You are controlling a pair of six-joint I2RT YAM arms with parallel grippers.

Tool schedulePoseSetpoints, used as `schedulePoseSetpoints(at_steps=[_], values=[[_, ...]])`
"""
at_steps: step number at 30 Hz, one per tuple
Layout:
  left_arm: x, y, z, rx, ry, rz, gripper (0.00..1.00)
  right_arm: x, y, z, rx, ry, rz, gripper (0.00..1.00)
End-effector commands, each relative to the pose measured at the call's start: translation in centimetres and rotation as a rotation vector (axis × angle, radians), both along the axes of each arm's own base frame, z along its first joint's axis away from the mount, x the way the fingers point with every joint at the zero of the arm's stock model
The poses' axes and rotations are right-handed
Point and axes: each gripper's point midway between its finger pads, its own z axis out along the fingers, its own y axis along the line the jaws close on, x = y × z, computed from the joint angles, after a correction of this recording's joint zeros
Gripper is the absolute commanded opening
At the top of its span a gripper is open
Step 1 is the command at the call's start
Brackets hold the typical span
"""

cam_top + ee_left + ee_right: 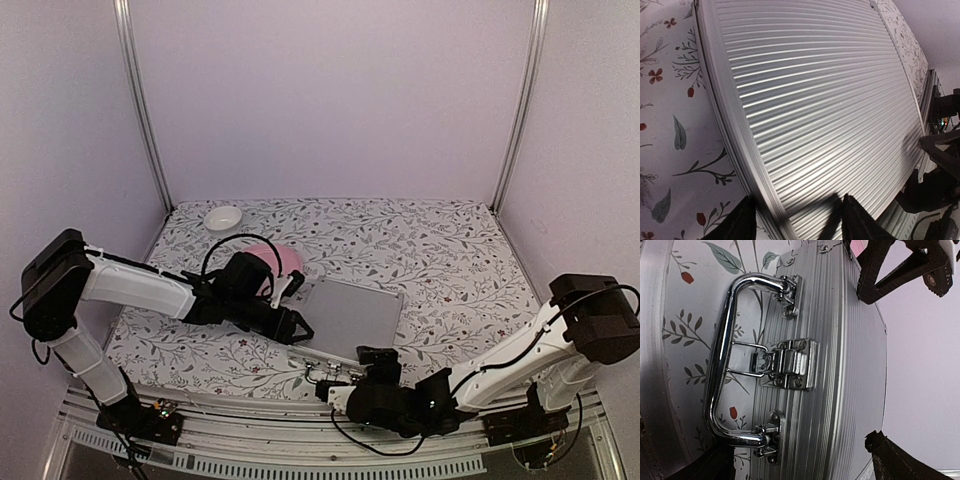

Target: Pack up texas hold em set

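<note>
The silver case [350, 318] lies shut on the flowered surface [450, 250]. The left end effector [797, 220] hangs released over the case's left edge. The right end effector [800, 465], also released, straddles the case's front, where the handle [722, 365] and latch [785, 362] sit.
</note>
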Motion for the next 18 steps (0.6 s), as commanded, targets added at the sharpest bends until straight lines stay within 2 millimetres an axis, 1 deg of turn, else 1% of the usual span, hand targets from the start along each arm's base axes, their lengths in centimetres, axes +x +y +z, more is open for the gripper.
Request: schedulePoseSetpoints(at_steps=[1,4,6,9,14,18], values=[[-2.7,-1.4,0.0,-0.036,0.055,-0.123,0.56,0.8,3.1,6.3,0.358,-0.006,-0.04,0.93],[-2.7,-1.4,0.1,-0.037,0.058,-0.121,0.56,0.9,3.3,7.4,0.392,-0.02,-0.029,0.93],[-2.7,-1.4,0.2,-0.039,0.056,-0.12,0.55,0.8,3.5,7.6,0.397,-0.021,-0.021,0.93],[-2.7,-1.4,0.4,-0.041,0.053,-0.117,0.55,1.3,3.7,7.4,0.391,-0.041,-0.041,0.93],[-2.7,-1.4,0.5,-0.043,0.051,-0.116,0.54,2.3,3.4,7.8,0.414,-0.057,-0.095,0.93],[-2.6,-1.2,0.6,-0.036,0.041,-0.11,0.54,3.3,3.0,6.7,0.38,-0.041,-0.129,0.93]])
